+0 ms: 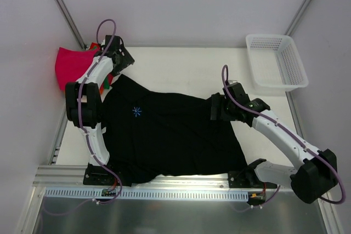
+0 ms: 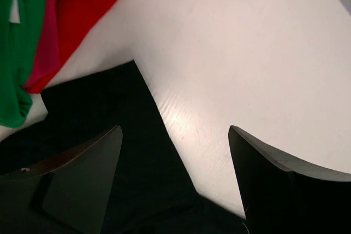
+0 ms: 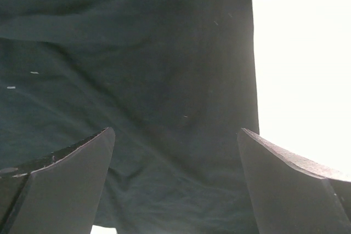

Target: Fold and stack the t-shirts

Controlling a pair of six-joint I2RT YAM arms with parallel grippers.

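A large black t-shirt (image 1: 170, 135) lies spread across the middle of the table, with a small blue star print on it. My left gripper (image 1: 123, 69) hovers open over the shirt's far-left corner (image 2: 109, 102). In the left wrist view the cloth edge runs between the fingertips of that gripper (image 2: 174, 129), ungripped. My right gripper (image 1: 214, 108) is open above the shirt's right side. Black cloth (image 3: 153, 53) fills the space between its fingers (image 3: 175, 130). Folded magenta (image 1: 71, 67), red (image 2: 93, 4) and green (image 2: 16, 42) shirts sit at the far left.
A white mesh basket (image 1: 277, 61) stands at the table's far right corner. Bare white table (image 1: 186, 69) shows behind the black shirt and to its right (image 3: 307, 69). A metal rail (image 1: 164, 182) runs along the near edge between the arm bases.
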